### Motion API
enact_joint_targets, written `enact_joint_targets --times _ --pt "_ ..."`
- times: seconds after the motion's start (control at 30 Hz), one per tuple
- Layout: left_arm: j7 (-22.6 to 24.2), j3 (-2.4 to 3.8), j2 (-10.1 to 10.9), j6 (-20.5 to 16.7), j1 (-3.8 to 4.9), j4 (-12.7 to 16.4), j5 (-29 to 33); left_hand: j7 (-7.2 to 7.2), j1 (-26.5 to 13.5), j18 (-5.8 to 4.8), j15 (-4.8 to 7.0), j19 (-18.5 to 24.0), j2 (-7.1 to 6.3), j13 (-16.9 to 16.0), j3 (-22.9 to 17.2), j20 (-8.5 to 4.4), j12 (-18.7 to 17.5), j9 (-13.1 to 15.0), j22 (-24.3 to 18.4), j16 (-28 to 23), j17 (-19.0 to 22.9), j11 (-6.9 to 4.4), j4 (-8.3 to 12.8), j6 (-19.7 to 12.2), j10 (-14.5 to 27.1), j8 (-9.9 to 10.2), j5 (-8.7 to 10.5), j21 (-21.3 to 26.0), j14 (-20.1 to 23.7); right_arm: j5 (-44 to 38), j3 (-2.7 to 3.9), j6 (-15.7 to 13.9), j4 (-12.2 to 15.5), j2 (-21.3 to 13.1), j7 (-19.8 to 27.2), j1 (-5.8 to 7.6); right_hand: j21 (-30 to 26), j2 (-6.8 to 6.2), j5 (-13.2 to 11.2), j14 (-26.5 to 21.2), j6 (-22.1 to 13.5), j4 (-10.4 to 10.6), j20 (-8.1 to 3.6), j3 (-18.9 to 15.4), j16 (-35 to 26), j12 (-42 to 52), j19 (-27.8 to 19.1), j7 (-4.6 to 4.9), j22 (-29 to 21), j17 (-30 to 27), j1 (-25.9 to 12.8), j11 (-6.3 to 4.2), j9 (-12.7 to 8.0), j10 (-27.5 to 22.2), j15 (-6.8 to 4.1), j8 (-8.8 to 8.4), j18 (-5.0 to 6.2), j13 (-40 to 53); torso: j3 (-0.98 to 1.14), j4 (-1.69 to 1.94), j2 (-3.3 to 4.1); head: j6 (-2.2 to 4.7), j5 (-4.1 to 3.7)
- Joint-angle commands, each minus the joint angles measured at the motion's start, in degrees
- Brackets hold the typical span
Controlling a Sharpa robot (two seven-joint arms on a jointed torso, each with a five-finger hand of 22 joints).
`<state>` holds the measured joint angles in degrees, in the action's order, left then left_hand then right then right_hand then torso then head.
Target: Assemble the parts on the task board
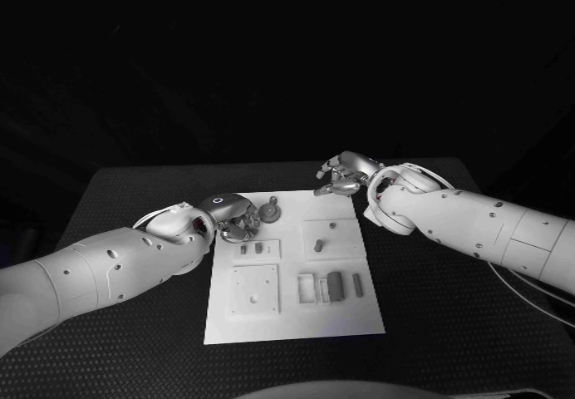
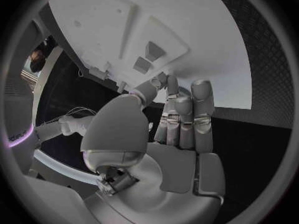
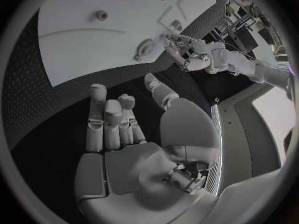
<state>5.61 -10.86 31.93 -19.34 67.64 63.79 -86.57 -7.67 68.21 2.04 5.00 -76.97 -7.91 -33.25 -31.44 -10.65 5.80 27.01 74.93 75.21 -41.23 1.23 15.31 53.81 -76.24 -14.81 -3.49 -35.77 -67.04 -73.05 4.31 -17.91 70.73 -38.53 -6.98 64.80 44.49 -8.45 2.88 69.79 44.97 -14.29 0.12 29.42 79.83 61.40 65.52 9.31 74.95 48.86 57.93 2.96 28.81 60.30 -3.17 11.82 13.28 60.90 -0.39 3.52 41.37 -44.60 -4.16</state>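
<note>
We see the white rectangular task board (image 1: 292,320) lying in the middle of the black textured table (image 1: 132,199), its long side running away from the robot. On it lie small grey parts: a round disc-shaped piece (image 1: 271,211) at the far left corner, a short upright peg (image 1: 319,245) in the square plate right of centre, two little pegs (image 1: 252,248) on the left, and a row of narrow grey bars (image 1: 334,286) nearer the robot.

The left silver hand (image 1: 241,223) sits at the board's far left edge, just beside the disc. Its fingers are curled in the head view, and in the left wrist view the fingers (image 2: 182,117) stand together and upright with nothing between them; whether a fingertip touches the disc we cannot make out.

The right silver hand (image 1: 343,176) hovers off the board's far right corner. Its fingers (image 3: 107,117) are bent loosely and hold nothing that we can see.
</note>
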Motion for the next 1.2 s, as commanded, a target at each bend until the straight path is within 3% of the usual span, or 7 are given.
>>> enact_joint_targets --times 0.03,0.4,0.73,0.87,0.97,1.07,1.2 --pt "1.01 0.04 0.08 -1.54 -0.03 0.32 1.39 -0.02 0.02 5.73 -0.12 0.11 -0.79 -0.12 0.2 0.16 -0.27 -0.1 1.1 -0.14 -0.11 0.24 0.03 -0.5 -0.38 0.24 -0.22 -0.1 0.14 -0.06 0.02 0.02 -0.02 0.04 0.14 -0.07 -0.29 0.36 -0.09 -0.36 0.06 0.09 -0.24 0.03 -0.31 0.3 -0.02 0.39 0.98 -0.06 -0.34 0.15 -0.08 -0.45 -0.04 0.09 1.72 -0.07 0.01 -0.02 0.02 -0.01 0.0" --pt "1.62 0.18 1.06 -1.54 -0.07 1.21 3.34 0.02 -0.21 5.76 -0.09 0.04 -1.18 -0.28 0.34 0.15 -0.29 -0.25 1.12 -0.06 -0.28 0.21 -0.11 -1.04 -0.5 0.48 -0.22 -0.15 0.09 -0.06 0.02 -0.11 -0.21 -0.01 0.56 -0.19 -0.3 0.32 -0.1 -0.39 0.05 -0.04 -0.23 0.04 -0.3 0.33 -0.06 0.4 0.99 -0.06 -0.23 0.17 -0.08 -0.48 -0.03 0.09 1.72 -0.09 0.02 -0.03 0.02 0.08 0.0" --pt "1.88 0.59 3.87 -1.19 -0.15 4.79 7.12 -0.01 -2.24 5.77 -0.14 0.26 -1.89 -0.56 1.56 0.2 -0.58 -0.41 1.11 -0.22 -0.55 0.27 -1.18 -1.72 -0.34 0.64 -0.83 -0.05 0.32 -0.06 0.02 -0.13 -0.52 -0.25 0.75 -0.36 -0.3 0.24 -0.1 -0.42 0.06 -0.15 -0.22 0.03 -0.3 0.36 -0.1 0.41 1.0 -0.06 -0.15 0.17 -0.08 -0.51 -0.02 0.11 1.72 -0.1 0.02 0.01 -0.02 0.29 -0.08" --pt "2.97 1.48 5.41 -2.13 -0.15 6.72 11.33 -0.04 -2.56 5.79 -0.15 0.3 -1.87 -0.64 1.86 0.2 -0.63 -0.42 1.1 -0.26 -0.61 0.28 -1.32 -1.77 -0.32 0.61 -1.03 -0.02 0.34 -0.05 0.01 -0.41 -0.66 -0.52 1.49 -0.42 -0.31 0.23 -0.09 -0.45 0.08 -0.25 -0.21 0.05 -0.31 0.38 -0.14 0.41 1.0 -0.07 -0.06 0.17 -0.07 -0.53 -0.01 0.13 1.72 -0.11 0.02 0.02 -0.02 0.51 -0.13" --pt "5.42 2.99 6.76 -2.97 -0.13 8.24 18.04 -0.23 -2.61 5.83 -0.28 0.41 -1.47 -0.64 1.79 0.24 -0.88 -0.38 1.04 -0.52 -0.54 0.43 -1.57 -1.59 0.02 0.46 -1.33 0.11 0.46 -0.01 0.01 -0.76 -0.98 -0.77 2.69 -0.43 -0.41 0.34 -0.08 -0.61 0.1 -0.6 -0.16 0.17 -0.43 0.2 -0.37 0.43 1.01 -0.12 0.32 0.19 -0.06 -0.77 0.0 0.16 1.72 -0.26 0.0 -0.01 0.03 0.67 -0.2" --pt "6.25 4.35 8.1 -2.96 -0.09 9.38 24.83 -0.9 -2.11 5.61 -1.09 2.16 -0.96 0.08 0.93 0.96 -2.22 -0.25 0.55 -2.6 0.49 1.27 -1.66 -0.97 2.69 0.04 -1.31 1.47 2.02 0.37 -0.01 -1.35 -1.06 -1.42 4.19 -0.44 -0.67 0.72 -0.08 -1.0 0.07 -1.22 0.07 0.31 -0.94 -0.94 -0.91 0.43 0.99 -0.42 0.79 0.21 -0.05 -1.34 0.02 0.19 1.72 -1.19 0.01 0.07 -0.03 0.9 -0.23" --pt "6.07 5.01 9.49 -1.28 0.48 9.96 36.73 -1.51 -2.08 4.84 -2.36 6.04 -0.6 1.85 -0.16 2.46 -2.1 -0.12 -1.62 -7.55 3.02 2.44 -1.75 -0.75 6.1 -0.37 -1.22 5.76 5.08 1.22 -0.58 -1.43 1.13 -4.28 6.19 -0.44 -0.98 1.28 -0.1 -1.3 0.48 -2.17 0.4 0.42 -1.75 -4.16 -1.43 0.23 0.95 -0.96 1.63 0.03 0.1 -2.06 -0.16 0.54 1.71 -4.03 0.11 0.3 -0.16 0.9 -0.13"
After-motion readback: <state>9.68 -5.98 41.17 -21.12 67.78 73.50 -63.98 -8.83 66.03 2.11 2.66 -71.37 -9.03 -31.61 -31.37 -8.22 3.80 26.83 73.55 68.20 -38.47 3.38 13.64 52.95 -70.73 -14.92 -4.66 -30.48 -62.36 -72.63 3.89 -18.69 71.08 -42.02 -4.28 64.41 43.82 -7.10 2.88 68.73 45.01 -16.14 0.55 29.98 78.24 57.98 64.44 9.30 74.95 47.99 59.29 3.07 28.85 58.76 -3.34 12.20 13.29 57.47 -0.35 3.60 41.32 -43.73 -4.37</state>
